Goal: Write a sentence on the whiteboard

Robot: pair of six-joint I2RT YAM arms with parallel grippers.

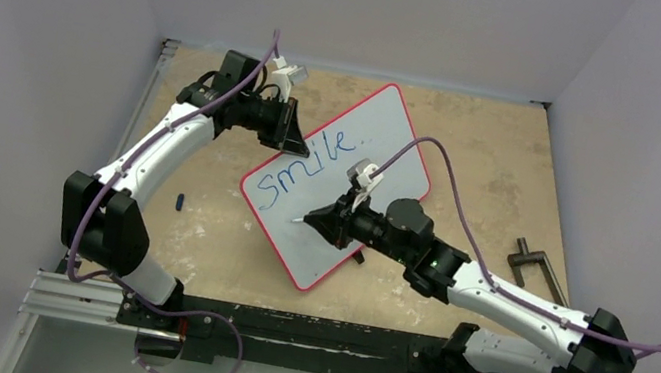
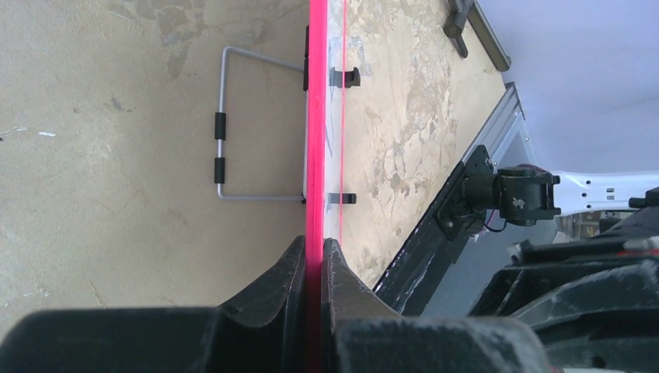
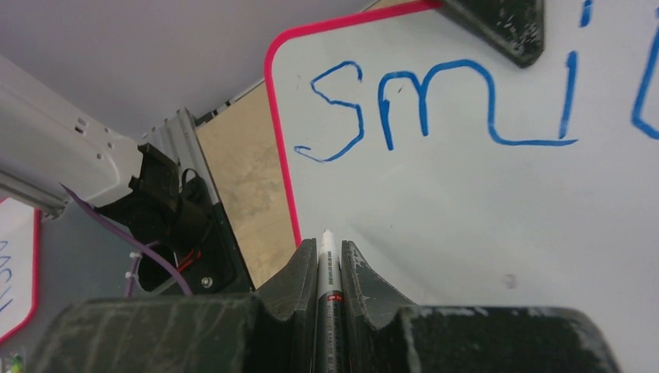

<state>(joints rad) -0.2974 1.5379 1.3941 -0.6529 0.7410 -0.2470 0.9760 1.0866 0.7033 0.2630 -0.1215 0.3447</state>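
Observation:
The whiteboard (image 1: 374, 113), white with a thin red rim, is held up slanted above the middle of the table. Blue handwriting on it, the sentence (image 1: 309, 171), reads "smile" with a small dot after it. My left gripper (image 1: 297, 140) is shut on the board's upper left edge. The left wrist view shows the red rim (image 2: 317, 116) pinched between the left gripper's (image 2: 314, 245) jaws. My right gripper (image 1: 321, 217) is shut on a white marker (image 3: 328, 268), whose tip points at bare board below the "s" (image 3: 334, 109).
A small dark cap (image 1: 179, 200) lies on the tabletop left of the board. A black clamp (image 1: 536, 267) rests at the right. A grey wire stand (image 2: 221, 132) shows beneath the board. White walls close in three sides.

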